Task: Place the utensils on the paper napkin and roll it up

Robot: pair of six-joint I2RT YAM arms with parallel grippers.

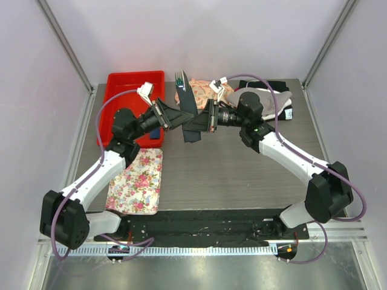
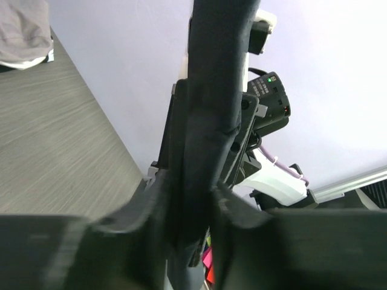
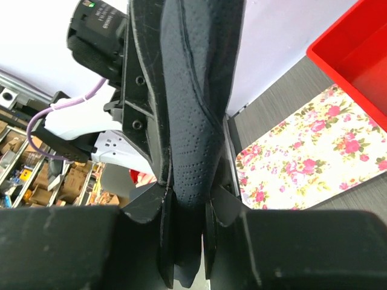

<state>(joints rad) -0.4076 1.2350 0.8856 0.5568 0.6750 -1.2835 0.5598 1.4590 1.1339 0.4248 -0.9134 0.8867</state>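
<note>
The red bin (image 1: 130, 84) sat at 10 o'clock on the bench (image 1: 242, 175). The left arm covered most of its floor, so I could not tell what it held. The floral tray (image 1: 138, 181) lay flat at 8 o'clock with none of the task's things on it.

Just toward 12 o'clock from the middle, the left end effector (image 1: 179, 119) was pinched narrow on the paper napkin (image 1: 191, 103). The napkin was already a dark roll, lifted off the bench and hanging between the two arms. Fork (image 1: 180, 77) tines poked out of its 12 o'clock end (the knife's blade was visible beside them). The right end effector (image 1: 204, 119) gripped the same roll from the other side, narrow as well.

At 1 o'clock lay a heap of cloths (image 1: 266, 99).

I judged the task nearly finished: the utensils were loaded and the rolling done, leaving perhaps a tightening twist and setting the roll down.
</note>
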